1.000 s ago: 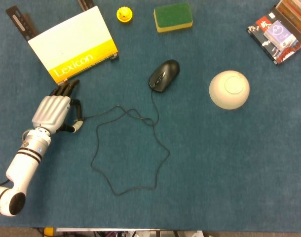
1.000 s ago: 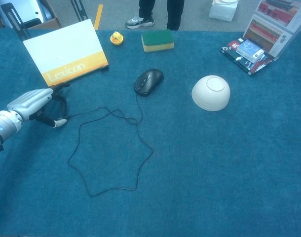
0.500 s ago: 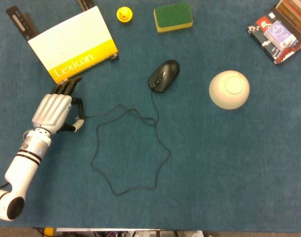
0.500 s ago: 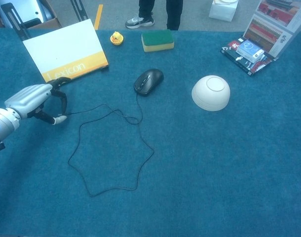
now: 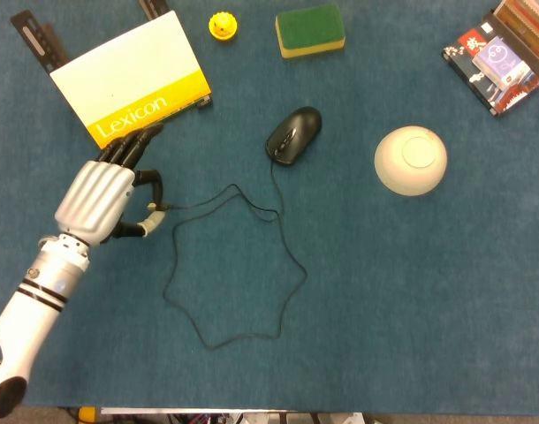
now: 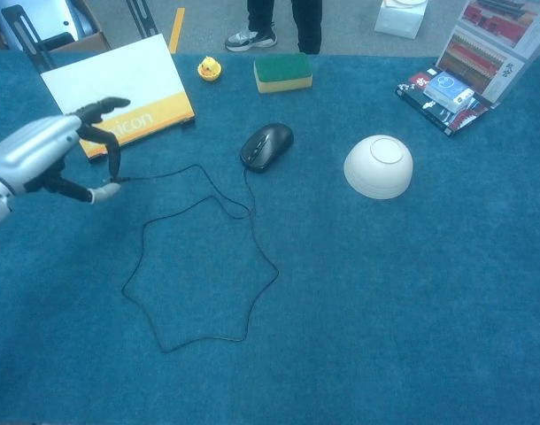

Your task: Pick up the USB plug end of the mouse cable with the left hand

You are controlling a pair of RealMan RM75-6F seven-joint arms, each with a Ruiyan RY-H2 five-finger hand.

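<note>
Head view — left robot hand [image 5: 100,199] pinches USB plug [image 5: 151,224] — cable [image 5: 234,265] trailing.

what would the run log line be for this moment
stage: lift | left hand: pinches USB plug, raised off table | mouse cable: trails from plug to mouse | right hand: not in view

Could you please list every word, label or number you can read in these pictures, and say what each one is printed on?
"Lexicon": white letters on the yellow band of the white board; in the chest view the left hand partly covers it.
Print on the packages at the far right corner: too small and blurred to read.
No other readable text.
</note>
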